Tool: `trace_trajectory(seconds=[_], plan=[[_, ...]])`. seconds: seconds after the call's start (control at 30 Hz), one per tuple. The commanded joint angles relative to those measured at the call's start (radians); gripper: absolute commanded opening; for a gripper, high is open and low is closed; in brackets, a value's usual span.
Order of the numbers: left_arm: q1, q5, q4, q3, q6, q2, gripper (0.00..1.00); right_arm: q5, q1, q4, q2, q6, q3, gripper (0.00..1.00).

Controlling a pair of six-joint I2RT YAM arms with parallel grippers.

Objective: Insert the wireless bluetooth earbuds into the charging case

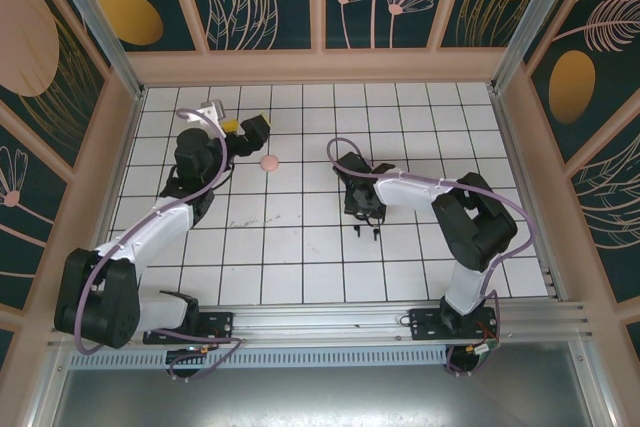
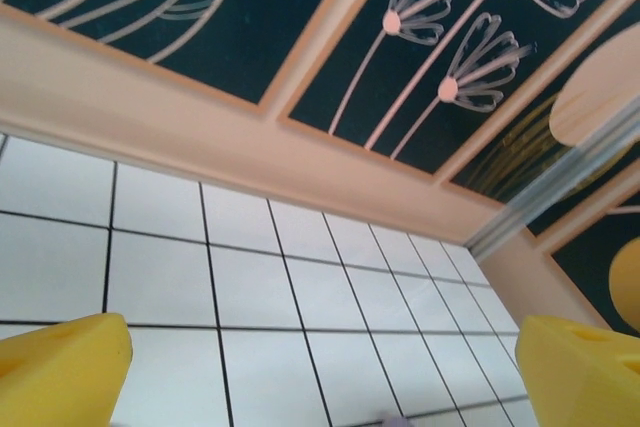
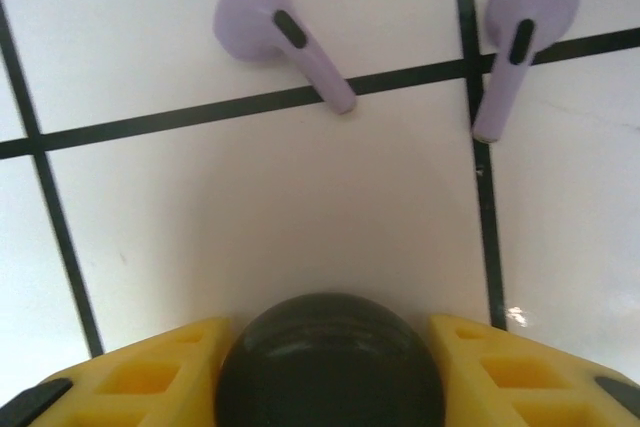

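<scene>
The white tiled table (image 1: pixel 300 267) took up most of the enclosure, with dark flowered panels (image 2: pixel 300 17) closing off its far side. From the near edge the left arm (image 1: pixel 150 237) reached out toward 12 to 1 o'clock, and the right arm (image 1: pixel 440 197) bent across toward the middle.

The left gripper (image 1: pixel 248 130) hung at about 11 o'clock from the table's centre. In its wrist camera it (image 2: pixel 320 377) was fully released. Its two yellow fingers (image 2: pixel 60 372) sat far apart in the bottom corners of the view, with bare tile between them and nothing touching either one.

The right gripper (image 1: pixel 365 215) stood just to the 3 o'clock side of centre, pointing down at the tiles. In its own camera it (image 3: pixel 330 332) had a black round case (image 3: pixel 330 367) between its yellow fingers (image 3: pixel 150 377). The fingers were roughly half open, and each met a side of the dome, so it looked grasped from both sides.

A small round pink case (image 1: pixel 268 162) lay on the table at 5 o'clock from the left gripper, near it but not touching.

Two lavender earbuds rested on the tiles beyond the black case, well apart from each other. One lavender earbud (image 3: pixel 285 42) lay at 11 o'clock from the case, with its stem slanting toward 4 o'clock over a grout line. The other lavender earbud (image 3: pixel 520 42) lay at 1 o'clock with its stem pointing roughly toward 6. Neither touched the fingers or the case.
</scene>
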Motion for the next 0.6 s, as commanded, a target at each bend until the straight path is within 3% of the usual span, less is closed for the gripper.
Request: trace_trajectory(seconds=[0.0,0.3,0.57], plan=[[-0.002,0.087,0.083,-0.036,0.028,0.012,0.98,-0.062,0.004,0.032,-0.025,0.020,-0.005,0.36],[-0.017,0.202,0.297,-0.148,-0.020,0.098,0.96,-0.113,-0.018,0.047,-0.101,0.026,0.090,0.35],[-0.086,0.306,0.508,-0.177,-0.076,0.251,0.96,-0.177,-0.087,0.080,-0.087,0.093,0.248,0.34]])
